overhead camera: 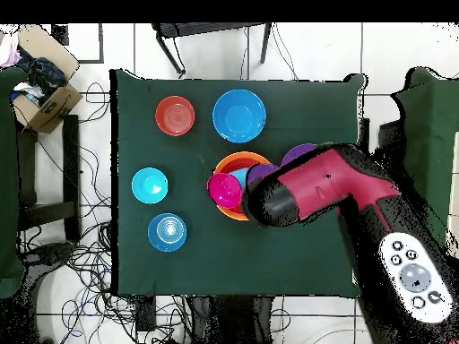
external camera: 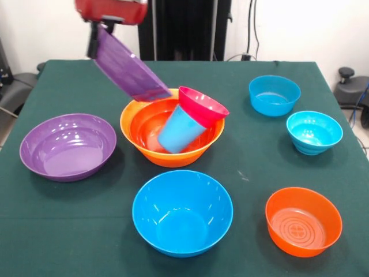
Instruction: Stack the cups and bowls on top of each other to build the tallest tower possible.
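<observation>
My gripper (external camera: 96, 40) is shut on the rim of a purple bowl (external camera: 125, 64) and holds it tilted in the air over the back left rim of the large orange bowl (external camera: 173, 157). Inside that orange bowl the light blue cup (external camera: 180, 128) leans to the right, with a magenta bowl (external camera: 202, 104) sitting tilted on its top. In the overhead view the arm (overhead camera: 309, 190) covers the gripper. The held purple bowl (overhead camera: 261, 170), the magenta bowl (overhead camera: 222, 189) and the orange bowl's rim (overhead camera: 235, 159) show beside it.
A second purple bowl (external camera: 68, 145) sits at the left. A large blue bowl (external camera: 182, 211) is in front, a small red-orange bowl (external camera: 303, 220) at front right. A cyan bowl (external camera: 314, 131) and a blue bowl (external camera: 274, 94) are at the right.
</observation>
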